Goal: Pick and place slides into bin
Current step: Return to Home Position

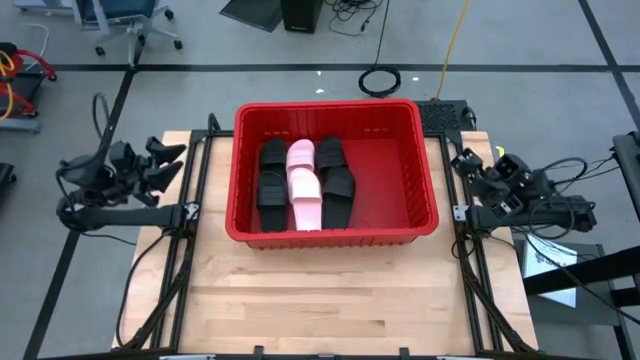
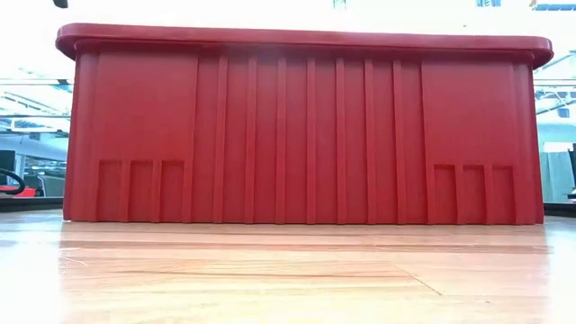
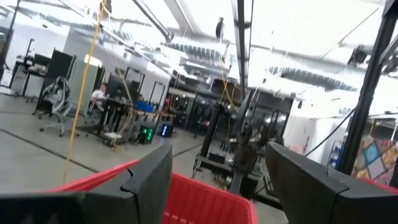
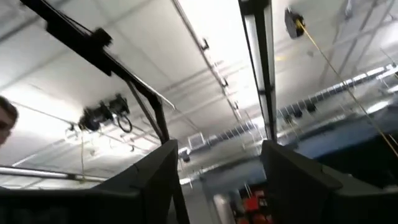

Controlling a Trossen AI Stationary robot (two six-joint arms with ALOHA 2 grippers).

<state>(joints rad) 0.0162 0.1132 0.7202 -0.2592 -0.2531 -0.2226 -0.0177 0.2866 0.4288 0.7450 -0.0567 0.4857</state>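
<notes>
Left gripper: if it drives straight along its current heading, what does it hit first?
Probably nothing on the table. The left gripper, open, points above the bin, whose red rim shows low in its wrist view. It tilts slightly up, so it should pass over.

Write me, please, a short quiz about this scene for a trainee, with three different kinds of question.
1. True or false: a slide lies on the table outside the red bin.
2. The pink slides lie: A) between black slides; B) alone against a wall; C) on the rim.
3. Fill in: the left pincer and right pincer are both ____.
Key: 1 false; 2 A; 3 open.
</notes>
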